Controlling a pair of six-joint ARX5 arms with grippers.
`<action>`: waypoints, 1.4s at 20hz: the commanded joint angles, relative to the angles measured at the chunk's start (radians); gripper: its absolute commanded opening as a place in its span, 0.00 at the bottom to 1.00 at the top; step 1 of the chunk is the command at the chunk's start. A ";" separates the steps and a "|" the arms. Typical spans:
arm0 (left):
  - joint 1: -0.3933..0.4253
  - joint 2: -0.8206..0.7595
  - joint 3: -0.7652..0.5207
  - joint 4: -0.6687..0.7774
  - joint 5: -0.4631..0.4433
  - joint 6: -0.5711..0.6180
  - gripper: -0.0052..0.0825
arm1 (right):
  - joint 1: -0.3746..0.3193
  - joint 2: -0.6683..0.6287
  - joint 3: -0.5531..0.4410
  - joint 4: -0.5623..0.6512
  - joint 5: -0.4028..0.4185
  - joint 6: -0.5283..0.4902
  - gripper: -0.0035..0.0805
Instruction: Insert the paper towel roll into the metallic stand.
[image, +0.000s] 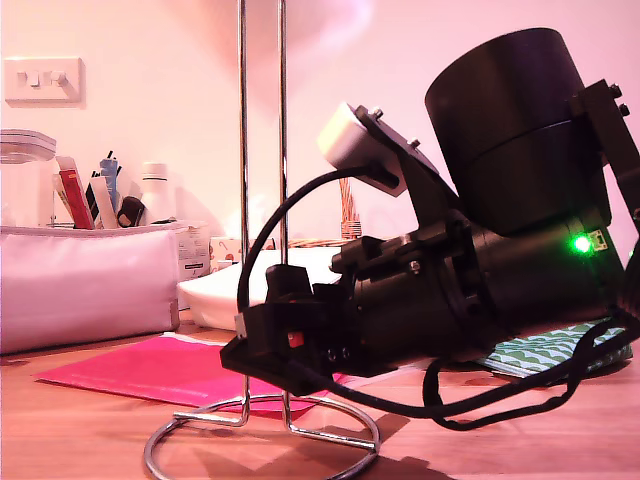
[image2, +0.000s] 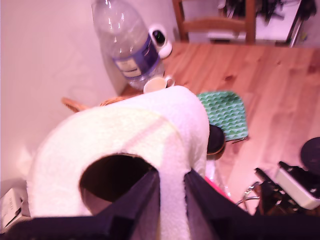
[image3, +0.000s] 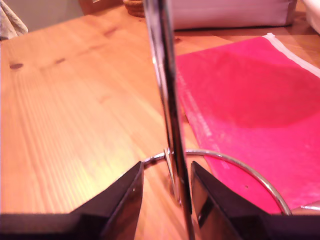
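You've got the paper towel roll (image2: 125, 145) off the worktop, my first gripper (image2: 172, 200) pinched shut on its wall, one finger inside the core. The metallic stand (image: 262, 200) stands upright on the wooden worktop (image: 80, 430), ring base partly on a pink sheet (image: 150, 365). My second gripper (image3: 165, 197) is closed on the stand's upright loop, low near the base.

The paper towel roll (image2: 120, 140) is white with a dark brown core. The metallic stand (image: 262, 200) is shiny chrome. A magenta sheet (image3: 250, 105) lies on the orange-brown wooden table (image3: 75, 115). A mat (image2: 223, 114) carries a green-and-white scallop pattern. My second gripper (image3: 164, 192) is black.
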 joint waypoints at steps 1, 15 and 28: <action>-0.012 -0.008 -0.005 0.016 0.005 -0.017 0.03 | 0.003 0.000 0.008 0.000 0.001 -0.023 0.35; -0.032 -0.220 -0.096 0.011 0.049 -0.222 0.03 | 0.002 0.000 0.008 -0.004 0.002 -0.023 0.35; -0.036 -0.271 -0.237 0.011 0.045 -0.215 0.03 | -0.047 0.000 0.008 -0.056 0.087 -0.023 0.35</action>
